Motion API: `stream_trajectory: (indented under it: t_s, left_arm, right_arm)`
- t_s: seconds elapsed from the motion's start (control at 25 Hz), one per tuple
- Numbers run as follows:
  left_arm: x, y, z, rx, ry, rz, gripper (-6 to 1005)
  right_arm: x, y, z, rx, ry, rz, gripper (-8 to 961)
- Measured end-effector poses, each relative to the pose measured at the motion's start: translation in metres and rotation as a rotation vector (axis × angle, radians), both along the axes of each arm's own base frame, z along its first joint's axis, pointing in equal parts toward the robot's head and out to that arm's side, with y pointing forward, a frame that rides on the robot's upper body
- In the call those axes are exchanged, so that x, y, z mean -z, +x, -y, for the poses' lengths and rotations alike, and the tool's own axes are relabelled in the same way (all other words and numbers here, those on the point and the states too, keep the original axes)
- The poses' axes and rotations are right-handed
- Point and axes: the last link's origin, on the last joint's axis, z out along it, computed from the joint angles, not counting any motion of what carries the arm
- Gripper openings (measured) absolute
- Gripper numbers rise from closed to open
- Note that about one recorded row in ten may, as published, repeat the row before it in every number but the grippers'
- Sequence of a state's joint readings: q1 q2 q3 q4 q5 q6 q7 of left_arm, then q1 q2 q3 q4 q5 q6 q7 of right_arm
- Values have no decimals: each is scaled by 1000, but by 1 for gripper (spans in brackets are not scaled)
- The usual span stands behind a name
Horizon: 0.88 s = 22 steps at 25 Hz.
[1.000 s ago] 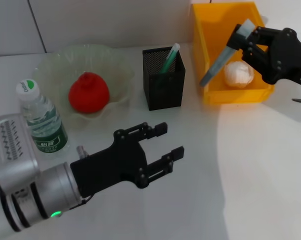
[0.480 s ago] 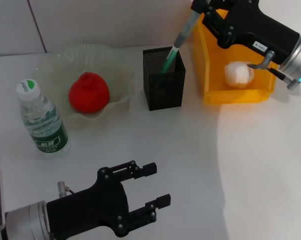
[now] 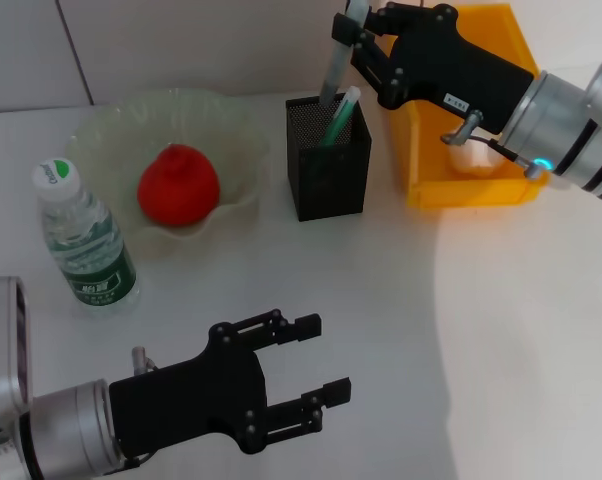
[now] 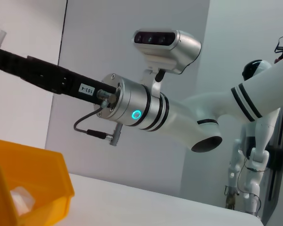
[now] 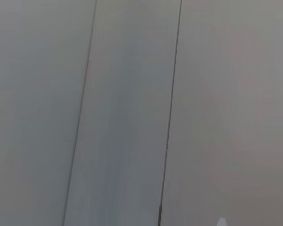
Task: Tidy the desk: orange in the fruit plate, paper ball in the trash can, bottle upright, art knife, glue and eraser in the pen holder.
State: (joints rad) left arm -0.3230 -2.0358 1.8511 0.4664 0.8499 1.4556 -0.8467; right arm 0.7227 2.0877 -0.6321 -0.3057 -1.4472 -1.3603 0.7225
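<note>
My right gripper [image 3: 353, 28] is shut on a long grey stick-shaped tool [image 3: 334, 68] and holds it nearly upright just above the back left corner of the black mesh pen holder [image 3: 327, 165]. A green stick [image 3: 340, 116] stands inside the holder. The orange [image 3: 178, 184] lies in the translucent fruit plate [image 3: 99, 132]. The bottle [image 3: 82, 238] stands upright at the left. The paper ball [image 3: 474, 160] lies in the yellow bin [image 3: 419, 120], mostly hidden by my right arm. My left gripper [image 3: 317, 358] is open and empty near the front. No eraser shows.
The left wrist view shows my right arm [image 4: 137, 103] and a corner of the yellow bin [image 4: 33, 183]. The right wrist view shows only the wall. Bare white table lies at the front right.
My right gripper has carried the grey tool left, from over the yellow bin to just above the pen holder. My left gripper has drawn back towards the front edge.
</note>
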Motion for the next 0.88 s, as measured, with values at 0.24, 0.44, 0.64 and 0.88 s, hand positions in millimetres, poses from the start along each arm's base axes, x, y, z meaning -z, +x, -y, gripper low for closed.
stream_trajectory:
  t_s: [0.24, 0.44, 0.64, 0.88]
  left_arm:
    - [2, 2, -7, -16, -6, -1, 694]
    - [1, 5, -13, -17, 0, -3, 698]
    - [-1, 5, -15, -23, 12, 2, 698]
    - [-3, 4, -17, -25, 21, 3, 697]
  right_arm:
    - [11, -3, -13, 53, -1, 58, 151]
    - [17, -6, -20, 82, -9, 81, 159]
    - [23, -3, -21, 111, -22, 99, 167]
    - [24, 8, -12, 122, -43, 100, 176]
